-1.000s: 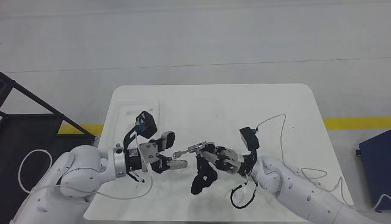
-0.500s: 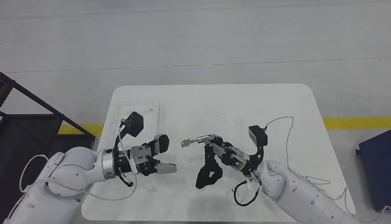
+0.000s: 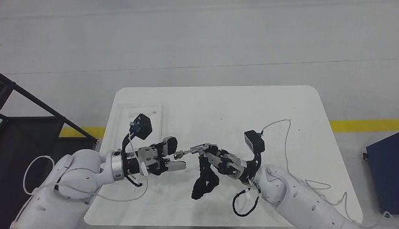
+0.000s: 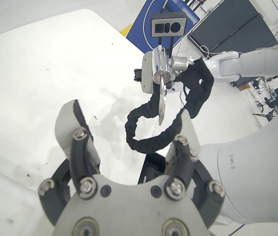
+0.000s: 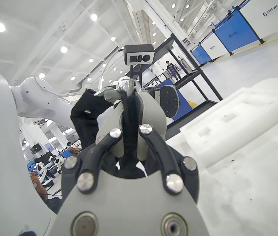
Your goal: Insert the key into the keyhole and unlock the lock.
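Note:
My right gripper (image 3: 211, 156) is shut on a silver lock (image 3: 201, 148) above the table's front middle, and its black-sleeved cable (image 3: 202, 182) hangs in a loop clear of the table. In the left wrist view the key (image 4: 162, 104) sits in the keyhole of the lock (image 4: 162, 74), its bow pointing toward my left gripper (image 4: 131, 119). That gripper is open, one finger on each side of the bow, not touching it. From above, my left gripper (image 3: 176, 155) is just left of the key (image 3: 184, 154). In the right wrist view my right gripper (image 5: 130, 94) clamps the black sleeve and lock (image 5: 110, 95).
A white foam tray (image 3: 143, 112) with cut-out pockets lies at the table's back left, also seen as the foam tray (image 5: 239, 114). The white table (image 3: 280, 116) has bare room at the back and right. A thin white cable (image 3: 280, 126) loops off my right wrist.
Half a second ago my left gripper was slightly farther left, and the lock with the key was held farther right. Now the two have closed up again, with the key bow between the open fingers.

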You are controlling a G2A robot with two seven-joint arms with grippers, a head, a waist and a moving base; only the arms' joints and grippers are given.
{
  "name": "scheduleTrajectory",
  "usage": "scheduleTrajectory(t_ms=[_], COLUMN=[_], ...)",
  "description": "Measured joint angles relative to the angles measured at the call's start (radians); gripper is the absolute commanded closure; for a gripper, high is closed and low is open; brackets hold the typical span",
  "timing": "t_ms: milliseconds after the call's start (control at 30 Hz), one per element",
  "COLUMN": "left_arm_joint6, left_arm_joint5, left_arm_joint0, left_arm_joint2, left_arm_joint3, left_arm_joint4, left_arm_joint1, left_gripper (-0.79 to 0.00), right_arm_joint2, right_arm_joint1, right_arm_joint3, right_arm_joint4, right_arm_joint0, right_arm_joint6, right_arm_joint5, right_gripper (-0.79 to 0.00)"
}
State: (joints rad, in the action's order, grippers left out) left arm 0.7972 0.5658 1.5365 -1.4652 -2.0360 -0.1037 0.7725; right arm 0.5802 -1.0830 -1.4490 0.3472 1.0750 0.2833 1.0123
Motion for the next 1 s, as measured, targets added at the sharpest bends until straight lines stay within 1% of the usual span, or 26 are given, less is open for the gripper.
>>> scheduleTrajectory(t_ms=[67,333,533,600,633,667,700,733,767,800,833,867,900,933,967,1000], left_arm_joint6=[0.000,-0.005,-0.001,0.006,0.008,0.010,0.011,0.012,0.013,0.014,0.015,0.015,0.014,0.012,0.011,0.010], left_arm_joint5=[0.001,0.006,0.016,0.019,0.020,0.021,0.022,0.023,0.023,0.023,0.023,0.021,0.020,0.019,0.018,0.018], left_arm_joint0=[0.002,0.018,0.032,0.034,0.035,0.037,0.038,0.039,0.041,0.043,0.045,0.046,0.047,0.048,0.050,0.051], left_arm_joint2=[-0.002,-0.024,-0.045,-0.050,-0.052,-0.054,-0.056,-0.058,-0.060,-0.061,-0.063,-0.065,-0.068,-0.070,-0.072,-0.074], left_arm_joint3=[0.001,0.005,0.000,-0.001,-0.002,-0.004,-0.006,-0.008,-0.010,-0.010,-0.011,-0.011,-0.011,-0.011,-0.012,-0.013], left_arm_joint4=[-0.001,0.001,0.032,0.042,0.044,0.047,0.048,0.049,0.051,0.055,0.060,0.066,0.069,0.071,0.072,0.070], left_arm_joint1=[0.000,0.000,-0.001,-0.002,-0.002,-0.002,-0.002,-0.002,-0.002,-0.002,-0.002,-0.002,-0.002,-0.002,-0.002,-0.002], left_gripper=[-0.366,-0.360,-0.314,-0.256,-0.188,-0.139,-0.129,-0.154,-0.215,-0.326,-0.511,-0.677,-0.717,-0.693,-0.613,-0.428], right_arm_joint2=[0.002,0.014,0.032,0.038,0.040,0.044,0.046,0.049,0.053,0.056,0.058,0.062,0.064,0.067,0.070,0.072], right_arm_joint1=[-0.006,-0.026,-0.034,-0.036,-0.037,-0.038,-0.039,-0.040,-0.041,-0.041,-0.042,-0.043,-0.043,-0.044,-0.045,-0.045], right_arm_joint3=[0.009,0.030,0.031,0.032,0.032,0.032,0.032,0.033,0.034,0.034,0.032,0.032,0.032,0.032,0.031,0.030], right_arm_joint4=[0.008,0.002,0.003,0.002,0.001,0.000,-0.001,-0.002,-0.003,-0.005,-0.010,-0.012,-0.012,-0.012,-0.012,-0.012], right_arm_joint0=[-0.002,0.003,0.013,0.016,0.018,0.020,0.021,0.023,0.025,0.027,0.030,0.031,0.032,0.034,0.036,0.037], right_arm_joint6=[-0.019,-0.046,-0.064,-0.071,-0.074,-0.078,-0.080,-0.083,-0.086,-0.086,-0.085,-0.088,-0.092,-0.095,-0.098,-0.101], right_arm_joint5=[0.000,0.000,0.000,0.000,0.000,0.000,0.000,0.000,0.000,0.000,0.000,0.000,0.000,0.000,0.000,0.000], right_gripper=[0.000,0.000,0.000,0.000,0.000,0.000,0.000,0.000,0.000,0.000,0.000,0.000,0.000,0.000,0.000,0.000])
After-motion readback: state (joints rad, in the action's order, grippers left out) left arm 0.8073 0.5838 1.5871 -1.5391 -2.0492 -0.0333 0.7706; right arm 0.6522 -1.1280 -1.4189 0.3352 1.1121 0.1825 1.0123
